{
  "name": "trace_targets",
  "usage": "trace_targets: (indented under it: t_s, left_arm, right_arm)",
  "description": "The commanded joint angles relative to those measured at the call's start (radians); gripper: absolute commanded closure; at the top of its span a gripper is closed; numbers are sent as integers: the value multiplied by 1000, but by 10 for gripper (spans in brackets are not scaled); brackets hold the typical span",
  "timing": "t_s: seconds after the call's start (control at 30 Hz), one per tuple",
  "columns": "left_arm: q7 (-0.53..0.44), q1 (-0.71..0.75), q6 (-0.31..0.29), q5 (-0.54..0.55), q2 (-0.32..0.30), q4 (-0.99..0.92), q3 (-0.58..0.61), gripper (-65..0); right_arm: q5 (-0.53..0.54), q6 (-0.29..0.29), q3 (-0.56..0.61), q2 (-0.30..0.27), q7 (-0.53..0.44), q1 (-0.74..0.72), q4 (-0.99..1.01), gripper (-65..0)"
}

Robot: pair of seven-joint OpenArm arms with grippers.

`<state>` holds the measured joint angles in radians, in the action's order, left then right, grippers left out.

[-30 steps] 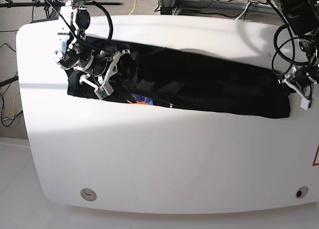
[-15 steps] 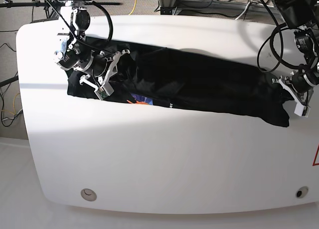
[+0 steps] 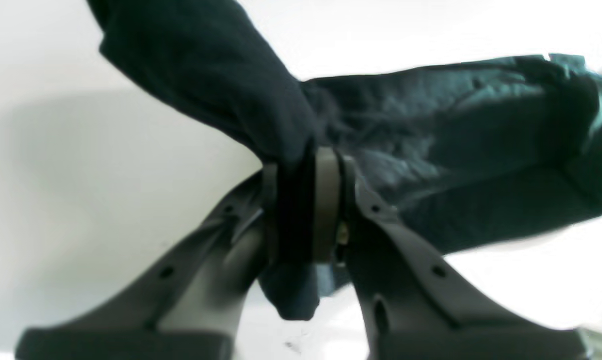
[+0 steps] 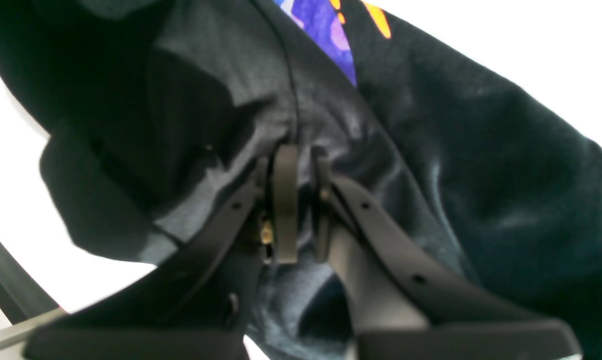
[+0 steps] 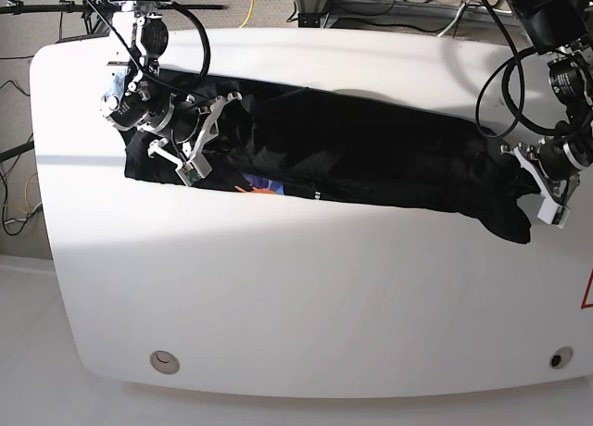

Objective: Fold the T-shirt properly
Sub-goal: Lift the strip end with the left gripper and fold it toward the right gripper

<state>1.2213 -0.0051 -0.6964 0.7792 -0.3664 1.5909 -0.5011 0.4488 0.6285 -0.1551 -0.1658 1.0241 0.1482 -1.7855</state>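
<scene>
T-shirt: black, lying as a long folded band across the far half of the worktop, running from near its left edge toward its right edge; creased along its length.
Print: a scrap of orange, purple and blue peeks out at the band's near edge, toward the left end (in the right wrist view it sits just above the jaws).
Right gripper: over the shirt's left end, jaws clamped on a pinch of black cloth.
Left gripper: at the shirt's right end, close to the worktop's right edge, jaws clenched on a bunch of cloth; the fabric there is pulled up off the surface and a corner hangs below the jaws.
Worktop: white, rounded corners.
</scene>
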Motion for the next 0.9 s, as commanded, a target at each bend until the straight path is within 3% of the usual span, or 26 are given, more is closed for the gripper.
trace_targets:
  t_s: [0.0, 0.43, 0.87]
  left_arm:
    - [2, -8, -2, 5, 4, 39, 16, 0]
    - [11, 14, -2, -32, 168, 133, 199, 0]
    - [22, 13, -2, -44, 316, 136, 280, 0]
  right_arm:
    - [17, 1, -4, -9, -21, -9, -17, -43]
    - [10, 1, -5, -7, -24, -12, -19, -41]
    - [12, 0, -8, -5, -22, -11, -19, -36]
